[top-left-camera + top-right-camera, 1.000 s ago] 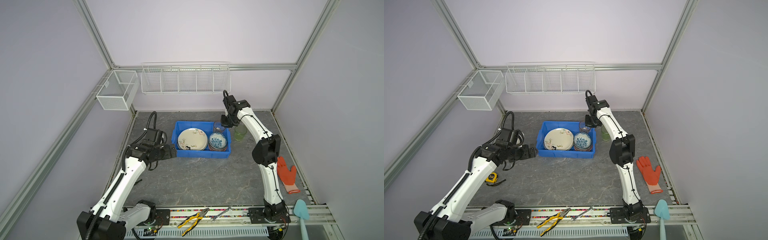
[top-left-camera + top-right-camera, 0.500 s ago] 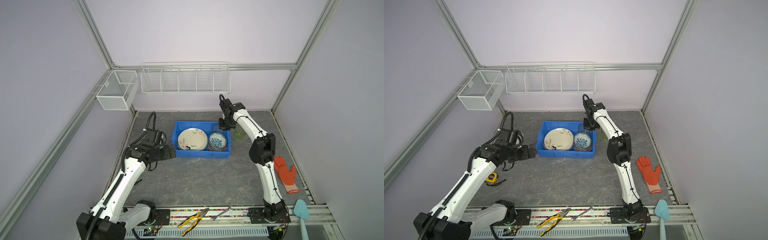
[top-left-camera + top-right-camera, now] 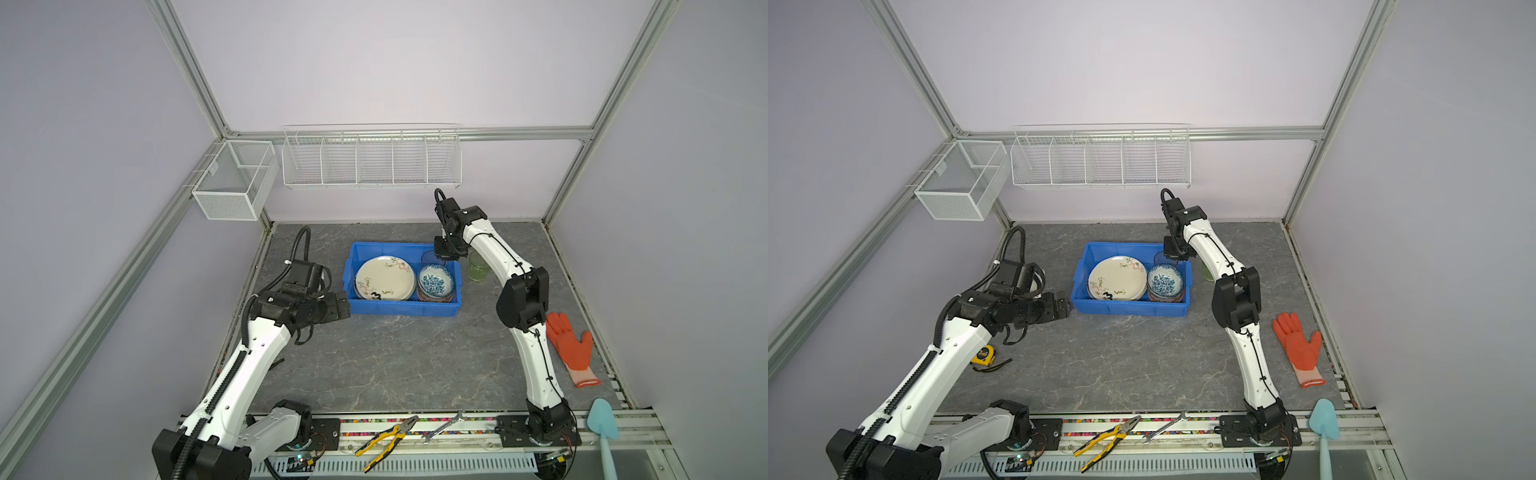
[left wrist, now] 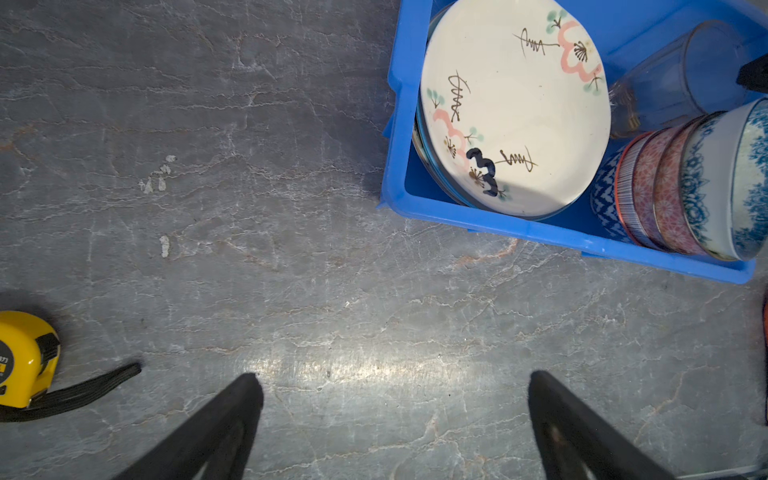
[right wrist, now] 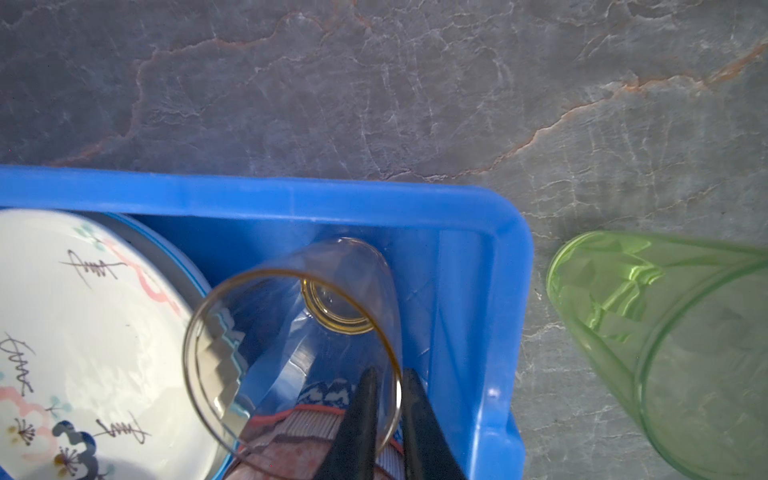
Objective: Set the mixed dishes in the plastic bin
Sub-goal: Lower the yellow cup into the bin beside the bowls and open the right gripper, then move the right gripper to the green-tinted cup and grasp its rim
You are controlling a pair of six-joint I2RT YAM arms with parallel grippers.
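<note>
2 white arms (image 3: pixel 257 353), black joints (image 3: pixel 523 299), black ribbed cables (image 3: pixel 297 245).

Hardly any lettering to read here.
The cream plate (image 4: pixel 515 108) carries brushed, script-like squiggles and one dark blue curl shaped like a 3, none legible as words. The yellow tape measure (image 4: pixel 25 357) shows a cut-off label I can't make out.

A robotics lab test cell: aluminium frame posts (image 3: pixel 193 79) hold plain lilac wall panels (image 3: pixel 395 62), two white arms (image 3: pixel 540 365) bolt to a rail (image 3: pixel 473 436) edging the grey stone-patterned table (image 3: pixel 395 365), with wire baskets (image 3: pixel 370 160) hung behind.
</note>
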